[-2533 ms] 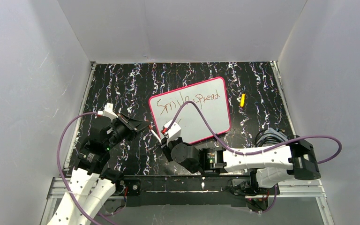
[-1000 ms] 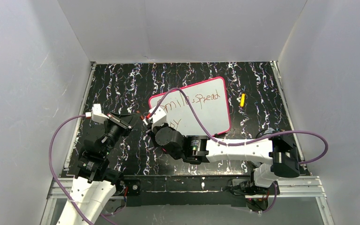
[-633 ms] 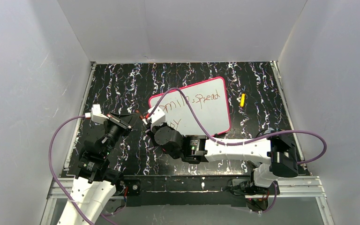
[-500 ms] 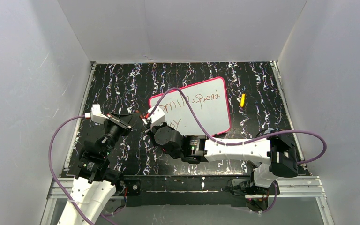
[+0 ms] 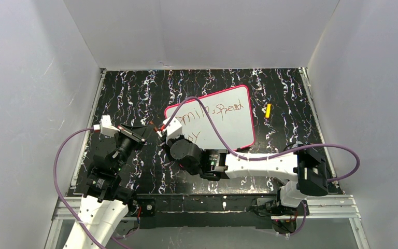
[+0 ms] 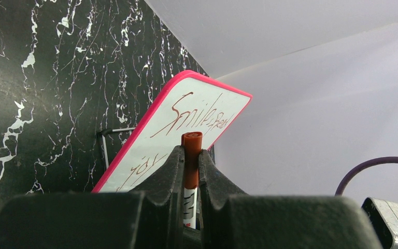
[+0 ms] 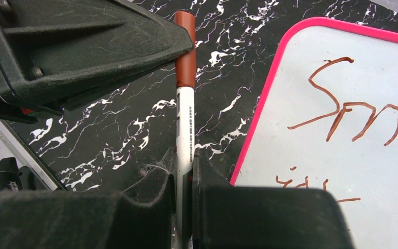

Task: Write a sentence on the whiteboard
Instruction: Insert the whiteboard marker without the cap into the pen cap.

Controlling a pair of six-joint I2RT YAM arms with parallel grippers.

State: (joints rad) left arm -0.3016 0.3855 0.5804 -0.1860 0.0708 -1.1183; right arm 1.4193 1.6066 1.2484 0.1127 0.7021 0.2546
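1. The whiteboard (image 5: pixel 230 127) is lying on the black marble-patterned table (image 5: pixel 129 93), a little right of centre. It is turned so that its far right corner is pointing toward the back wall.
2. The sentence (image 6: pixel 199 115) is running across the board in thin red-brown strokes, with "Smile, spread" on the upper line and "joy" beneath it at the left end.
3. The right gripper (image 7: pixel 184 158) is clenching the white barrel of a marker (image 7: pixel 185 129) just beside the board's left edge, off the writing surface.
4. The red-brown cap (image 7: pixel 185 49) is sitting on the marker's far end, and the left gripper (image 6: pixel 190 155) is pinching it tightly between its black fingers (image 6: pixel 168 166).
5. The two grippers are meeting over the table just left of the board, joined by the marker.
6. A purple cable (image 5: pixel 190 98) is arching up from the right wrist and crossing over the board's face.
7. A small yellow object (image 5: pixel 268 110) is lying on the table near the board's right edge, not touching it.
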